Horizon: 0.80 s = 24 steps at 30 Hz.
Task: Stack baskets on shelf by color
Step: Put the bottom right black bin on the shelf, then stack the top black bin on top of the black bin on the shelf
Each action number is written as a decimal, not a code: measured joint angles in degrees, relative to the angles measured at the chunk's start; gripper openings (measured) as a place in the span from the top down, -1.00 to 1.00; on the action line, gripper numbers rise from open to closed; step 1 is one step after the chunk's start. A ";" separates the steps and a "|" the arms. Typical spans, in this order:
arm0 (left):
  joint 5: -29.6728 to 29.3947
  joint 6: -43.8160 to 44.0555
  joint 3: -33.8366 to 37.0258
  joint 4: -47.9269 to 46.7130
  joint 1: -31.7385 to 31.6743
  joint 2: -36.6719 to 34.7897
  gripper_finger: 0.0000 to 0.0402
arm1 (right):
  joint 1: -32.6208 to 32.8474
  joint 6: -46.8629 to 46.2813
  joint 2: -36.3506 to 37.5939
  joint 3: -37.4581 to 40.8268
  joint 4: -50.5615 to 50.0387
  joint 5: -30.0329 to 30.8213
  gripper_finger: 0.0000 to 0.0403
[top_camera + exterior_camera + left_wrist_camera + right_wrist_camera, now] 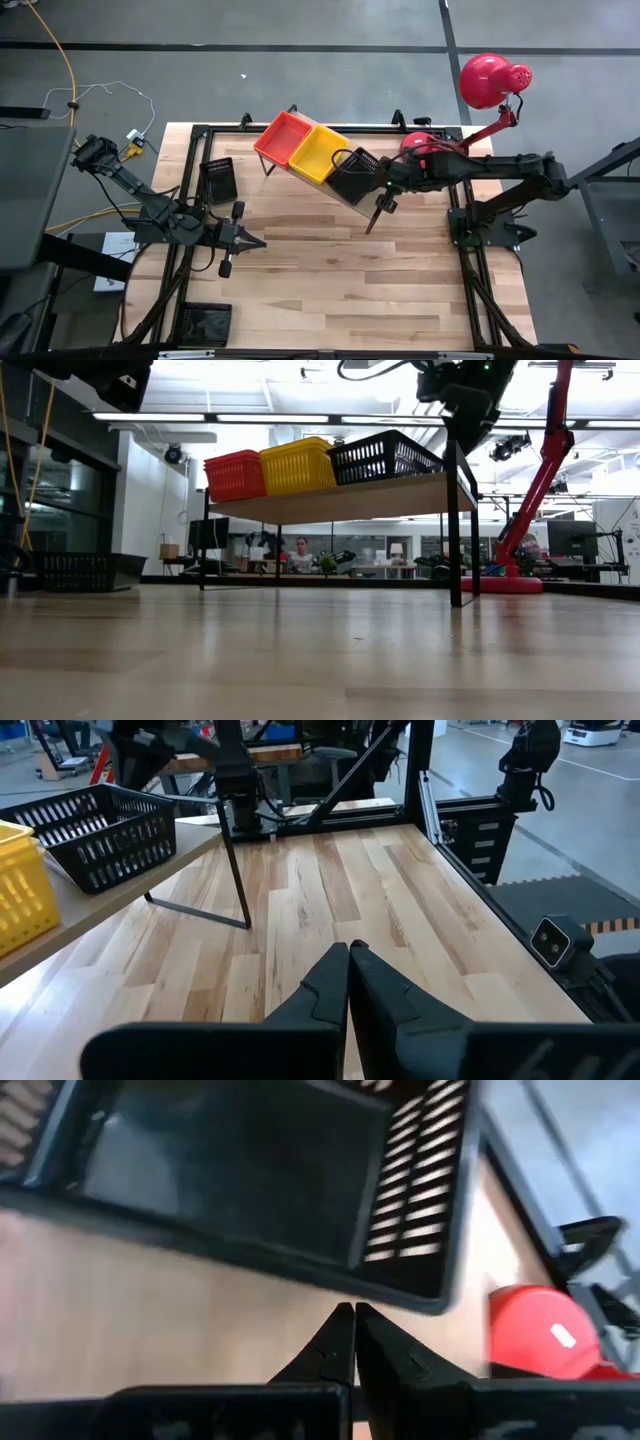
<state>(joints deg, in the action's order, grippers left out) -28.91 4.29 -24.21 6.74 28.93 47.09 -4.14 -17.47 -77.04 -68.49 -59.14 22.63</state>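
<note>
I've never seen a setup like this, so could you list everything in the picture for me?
Baskets on shelf: three; orange-red basket, yellow basket, black basket, side by side.
Loose black baskets: two; one on the table's left side, one at the near-left corner.
Shelf: one, light wood on black legs, far side of the table.
Table: one, plank wood.
Lamp: one, red, far-right corner.
Left gripper: shut, over the table's left.
Right gripper: shut, by the black basket.
</note>
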 joint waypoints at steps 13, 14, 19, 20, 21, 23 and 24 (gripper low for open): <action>0.00 -0.02 0.00 0.05 -0.01 0.00 1.00 | -0.38 0.23 1.12 0.00 0.25 6.76 1.00; 0.00 -0.01 0.00 0.07 -0.02 0.00 1.00 | -0.38 0.35 1.17 0.00 0.05 7.29 1.00; -0.02 -2.04 0.00 -0.01 -0.02 0.00 1.00 | 0.16 -1.14 2.68 0.00 -3.64 9.86 1.00; -0.02 -2.37 0.00 -0.07 -0.02 0.00 1.00 | 0.61 -1.88 3.28 0.00 -4.47 9.88 1.00; -0.03 -2.44 0.00 -0.18 0.00 0.00 1.00 | 1.30 -2.62 3.80 0.00 -5.47 9.88 1.00; -0.20 -2.43 0.00 -0.26 -0.01 0.00 1.00 | 3.24 -4.41 5.02 0.00 -6.55 9.73 1.00; -0.31 -2.43 0.00 -0.36 0.00 0.00 1.00 | 4.39 -5.13 5.56 0.00 -6.67 9.78 1.00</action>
<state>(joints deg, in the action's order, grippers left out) -29.21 1.87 -24.21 6.38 28.93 47.09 0.26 -22.60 -71.47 -68.49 -65.80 32.41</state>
